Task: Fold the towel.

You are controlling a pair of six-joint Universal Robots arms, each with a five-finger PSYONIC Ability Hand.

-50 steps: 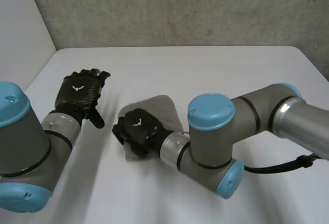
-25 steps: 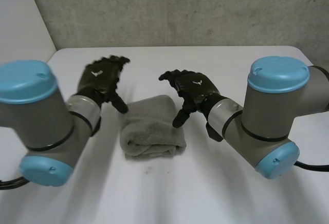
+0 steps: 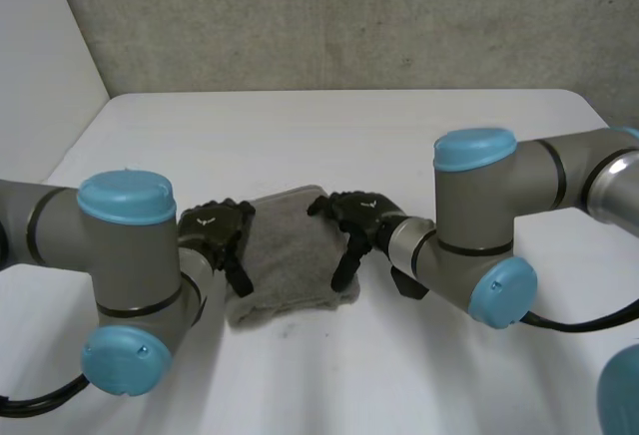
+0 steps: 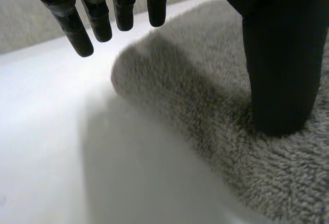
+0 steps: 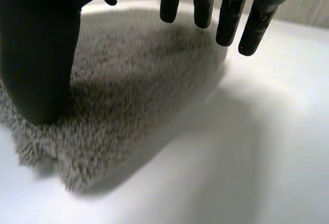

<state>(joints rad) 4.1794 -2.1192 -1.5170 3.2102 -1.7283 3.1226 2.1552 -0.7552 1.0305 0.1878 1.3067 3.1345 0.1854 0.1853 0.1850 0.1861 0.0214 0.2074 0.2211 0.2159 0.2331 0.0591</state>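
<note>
- The left arm (image 3: 125, 255) comes in from the left side of the white table (image 3: 399, 136); its forearm points toward the middle.
- The left hand (image 3: 215, 230) sits low at the left edge of the towel (image 3: 290, 255); the hand is open, with thumb and fingers spread apart.
- In the left wrist view the fingers (image 4: 97, 18) hang straight over the rounded far corner of the towel (image 4: 205, 106); they do not close on it; the thumb (image 4: 280, 54) has its tip set down on the pile near that edge; bare table (image 4: 51, 142) lies beside the cloth.
- The towel is grey and already folded into a thick pad; it lies flat near the middle of the table, between the two hands.
- The right hand (image 3: 361, 217) is at the right edge of the towel; it too is open, thumb held apart from the fingers.
- In the right wrist view the fingers (image 5: 226, 13) point straight down above the far edge of the towel (image 5: 133, 80); the thumb (image 5: 41, 44) rests its tip on the cloth; white table (image 5: 257, 142) shows alongside.
- The right arm (image 3: 479, 225) reaches in from the right.
</note>
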